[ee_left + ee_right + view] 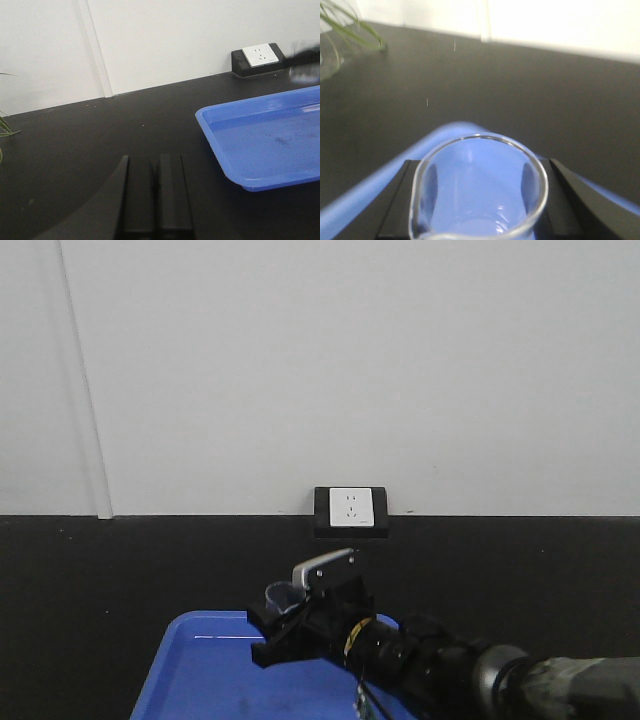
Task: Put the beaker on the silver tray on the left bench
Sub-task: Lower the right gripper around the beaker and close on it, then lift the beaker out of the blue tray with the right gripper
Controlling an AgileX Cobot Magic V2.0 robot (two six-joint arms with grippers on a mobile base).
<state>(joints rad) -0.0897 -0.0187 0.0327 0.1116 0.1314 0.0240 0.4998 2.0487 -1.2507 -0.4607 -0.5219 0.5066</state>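
The small clear glass beaker (479,192) sits between the two black fingers of my right gripper (479,200), which is shut on its sides and holds it above the blue tray. In the front view the beaker (281,597) shows at the tip of my right gripper (285,615), over the blue tray's far edge. My left gripper (152,195) is shut and empty, low over the black worktop (75,145), left of the blue tray. The silver tray is out of view.
A blue plastic tray (205,675) lies on the black bench, also in the left wrist view (260,145). A wall socket box (350,512) stands at the back against the white wall. Plant leaves (350,25) show at far left.
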